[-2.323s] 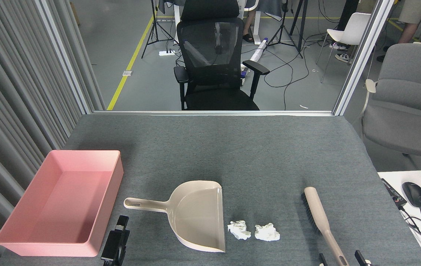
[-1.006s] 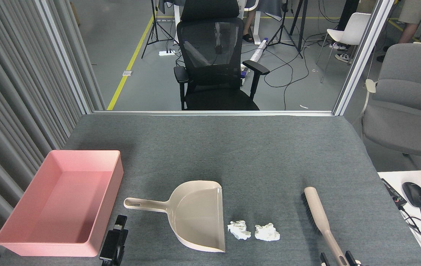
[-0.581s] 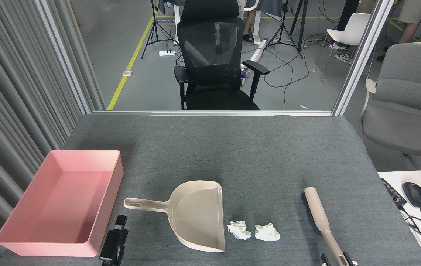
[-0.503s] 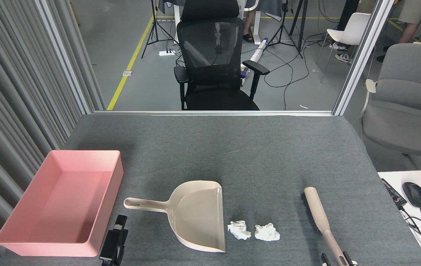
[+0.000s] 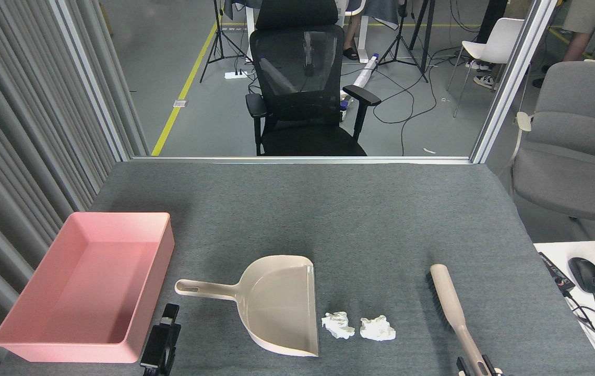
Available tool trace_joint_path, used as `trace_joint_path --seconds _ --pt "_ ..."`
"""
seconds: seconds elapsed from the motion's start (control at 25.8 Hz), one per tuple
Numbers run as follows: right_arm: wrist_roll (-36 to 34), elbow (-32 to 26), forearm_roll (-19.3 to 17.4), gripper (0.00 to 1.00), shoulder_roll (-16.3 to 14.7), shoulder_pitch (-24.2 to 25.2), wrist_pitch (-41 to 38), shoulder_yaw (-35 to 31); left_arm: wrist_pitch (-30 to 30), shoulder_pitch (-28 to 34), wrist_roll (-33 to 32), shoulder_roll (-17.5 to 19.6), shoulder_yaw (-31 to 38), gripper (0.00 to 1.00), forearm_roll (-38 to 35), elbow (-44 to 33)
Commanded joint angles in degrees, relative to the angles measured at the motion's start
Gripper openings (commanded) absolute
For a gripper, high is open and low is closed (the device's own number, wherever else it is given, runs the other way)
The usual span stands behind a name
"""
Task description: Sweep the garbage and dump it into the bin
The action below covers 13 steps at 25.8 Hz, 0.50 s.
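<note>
Two crumpled white wads of garbage (image 5: 337, 325) (image 5: 377, 328) lie on the grey table just right of the beige dustpan (image 5: 276, 305), whose mouth faces them. The pink bin (image 5: 164, 245) stands at the left with nothing showing inside it. A beige brush (image 5: 451, 308) lies to the right of the wads. At the bottom edge my right gripper (image 5: 475, 364) has a finger on each side of the brush's handle end, closed against it. My left gripper (image 5: 166, 334) is dark and edge-on, between the bin and the dustpan handle, touching neither.
A white desk (image 5: 553, 250) with a mouse (image 5: 585, 274) and cables adjoins the table's right edge. Grey slatted panels line the left side. Behind the far edge stand a black office chair (image 5: 302, 89) and a grey chair (image 5: 574, 151).
My right gripper's fingers, wide apart 2.3 s ago, have drawn in onto the brush handle. The left gripper shifted very slightly. Brush, wads, dustpan and bin have not moved.
</note>
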Motion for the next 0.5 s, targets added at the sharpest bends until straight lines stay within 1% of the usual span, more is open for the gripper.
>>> trace_joint_path --seconds 0.0,0.08,0.23,0.35,0.46 --pt "-0.1 0.0 0.0 0.53 -0.1 0.0 -0.2 0.0 0.0 0.1 0.0 0.0 0.0 0.99 0.0 0.1" --pt "-0.2 0.0 0.0 0.51 0.0 0.0 -0.4 0.0 0.0 0.1 0.0 0.0 0.0 0.99 0.0 0.1" --pt "-0.2 0.0 0.1 0.50 0.0 0.0 -0.4 0.0 0.0 0.1 0.0 0.0 0.0 0.99 0.0 0.1" --pt "-0.3 0.0 0.1 0.42 -0.1 0.2 -0.8 0.0 0.0 0.0 0.0 0.0 0.0 0.99 0.0 0.1" --pt "-1.0 0.0 0.1 0.38 0.0 0.1 -1.9 0.0 0.1 0.1 0.0 0.0 -0.3 0.99 -0.1 0.2"
